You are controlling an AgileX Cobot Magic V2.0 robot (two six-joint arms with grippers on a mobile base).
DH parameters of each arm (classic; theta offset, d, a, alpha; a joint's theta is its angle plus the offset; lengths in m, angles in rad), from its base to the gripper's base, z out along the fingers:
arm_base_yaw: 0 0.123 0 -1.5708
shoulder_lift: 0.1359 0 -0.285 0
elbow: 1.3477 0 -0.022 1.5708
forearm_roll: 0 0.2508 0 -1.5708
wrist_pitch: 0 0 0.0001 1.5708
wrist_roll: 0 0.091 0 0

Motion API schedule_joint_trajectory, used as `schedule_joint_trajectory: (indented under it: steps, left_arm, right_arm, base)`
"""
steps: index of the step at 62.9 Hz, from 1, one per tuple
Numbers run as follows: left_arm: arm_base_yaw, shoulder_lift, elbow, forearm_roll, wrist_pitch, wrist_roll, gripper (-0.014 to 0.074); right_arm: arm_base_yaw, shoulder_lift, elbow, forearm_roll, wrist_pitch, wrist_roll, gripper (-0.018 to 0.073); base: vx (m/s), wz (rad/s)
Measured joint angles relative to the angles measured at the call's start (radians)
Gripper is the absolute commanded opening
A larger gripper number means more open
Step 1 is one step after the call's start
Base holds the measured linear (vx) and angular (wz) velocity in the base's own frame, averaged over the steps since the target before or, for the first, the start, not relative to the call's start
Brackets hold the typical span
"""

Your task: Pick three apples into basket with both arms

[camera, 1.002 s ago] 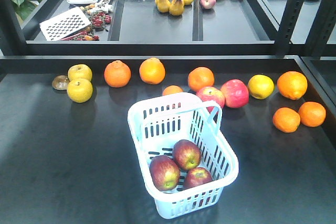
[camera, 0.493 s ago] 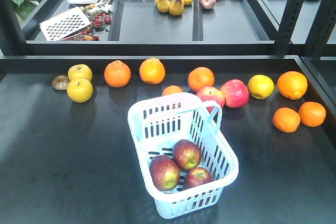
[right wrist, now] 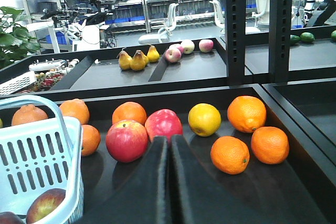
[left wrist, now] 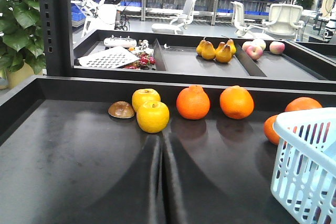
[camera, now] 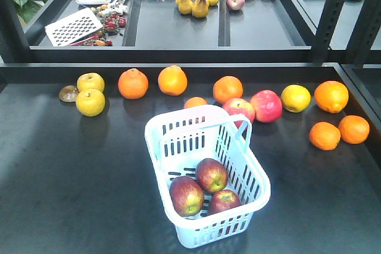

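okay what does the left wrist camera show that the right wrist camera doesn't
Only the left wrist view shows the two yellow fruits, the brown piece beside them and the shut left pincer. Only the right wrist view shows the two red apples on the table, the yellow fruit, an apple inside the basket and the shut right pincer. Both show the basket, oranges and the pears on the back shelf.

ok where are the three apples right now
In the front view, all three apples lie together on the floor of the basket at its near end, in the middle of the table, in front of the row of oranges.
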Motion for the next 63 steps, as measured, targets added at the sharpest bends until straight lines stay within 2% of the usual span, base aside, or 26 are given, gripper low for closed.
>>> schedule_joint_trajectory:
  steps: [63]
  left_arm:
    - [0.0,0.0,0.0,0.0,0.0,0.0,-0.0006]
  right_arm:
    - [0.0,0.0,0.0,0.0,0.001,0.0,-0.0008]
  base:
    - [0.0,0.0]
